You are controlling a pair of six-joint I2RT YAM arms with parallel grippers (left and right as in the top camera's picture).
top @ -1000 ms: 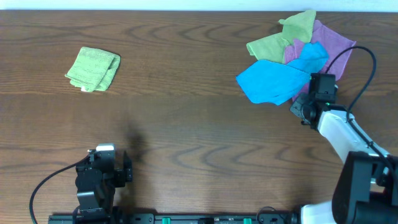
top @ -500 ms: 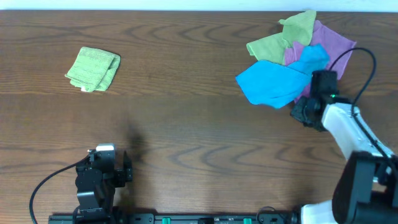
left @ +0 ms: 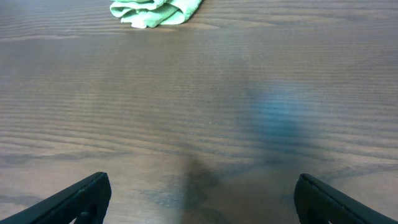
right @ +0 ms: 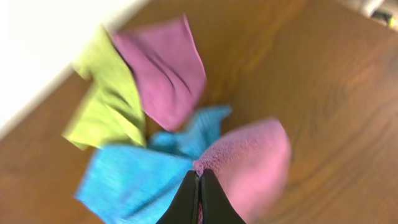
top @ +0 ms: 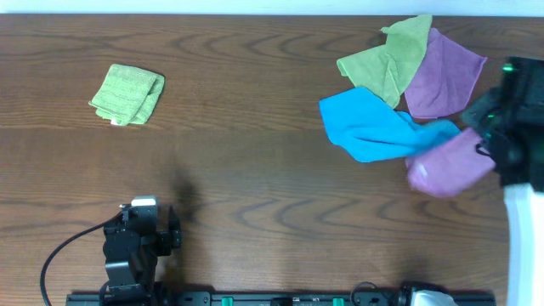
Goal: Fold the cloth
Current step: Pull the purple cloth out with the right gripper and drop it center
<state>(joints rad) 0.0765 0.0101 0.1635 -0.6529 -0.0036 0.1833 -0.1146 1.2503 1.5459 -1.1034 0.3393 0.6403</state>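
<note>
Right claw [right: 199, 179], blurred overhead, seems clenched on the cloth [right: 250, 163], whose pinched edge is hidden.

A dark wood-grain worktop [top: 255, 170] carries a folded light-green cloth [top: 127, 93] at far left. At far right, an olive-green cloth [top: 382, 59], mauve-purple cloth [top: 442, 76] and bright blue cloth [top: 370, 127] lie bunched, edges touching.

A robotics lab bench, shown by the dark brown wood-grain table [top: 255, 170] with a black arm-mounting rail [top: 255, 299] along its near edge.
</note>
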